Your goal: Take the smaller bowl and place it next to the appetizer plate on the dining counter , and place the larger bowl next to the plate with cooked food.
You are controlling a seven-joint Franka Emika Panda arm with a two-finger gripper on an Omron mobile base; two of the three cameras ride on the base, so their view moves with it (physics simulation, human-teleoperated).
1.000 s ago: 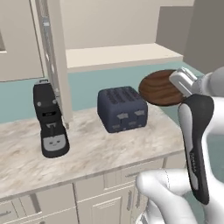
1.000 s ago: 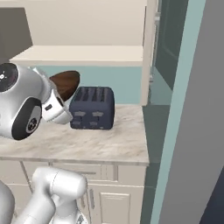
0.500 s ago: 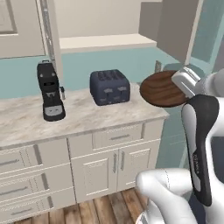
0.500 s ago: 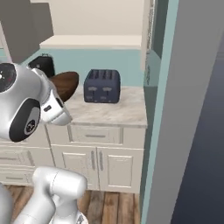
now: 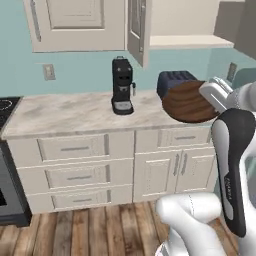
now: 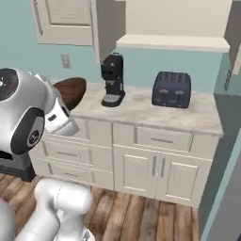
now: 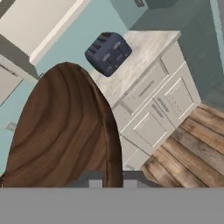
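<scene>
teal wall (image 5: 85, 75) ran behind the kitchen run, with a pale outlet plate (image 5: 49, 71) on it and cream upper cabinets (image 5: 75, 22) above; one upper door (image 5: 137, 27) stood swung out toward the room over the worktop. wooden plank floor (image 6: 141, 221) lay bare in front of the cabinets, giving free room between the base and the drawer fronts. marble-look worktop (image 5: 75, 112) stretched wide, its front edge straight, its right end stopping at a side wall in the right base view. below it sat white drawers (image 5: 75, 172) at left and paired cabinet doors (image 5: 172, 167) at right. a dark stove edge (image 5: 7, 105) touched the worktop's left end.

on the worktop a black coffee machine (image 5: 122, 85) stood upright near the middle, well back from the front edge. a navy toaster (image 6: 172, 89) stood to its right, apart from it, close to the back wall; bare worktop lay between the two.

the smaller bowl (image 5: 189, 102), dark brown with grain, hung tilted in the air in front of the worktop's front edge, off any surface, partly covering the toaster in the left base view. the gripper (image 7: 109, 179) was pinched narrow on its rim, the bowl's face spreading up from the fingertips in the hand view.
</scene>
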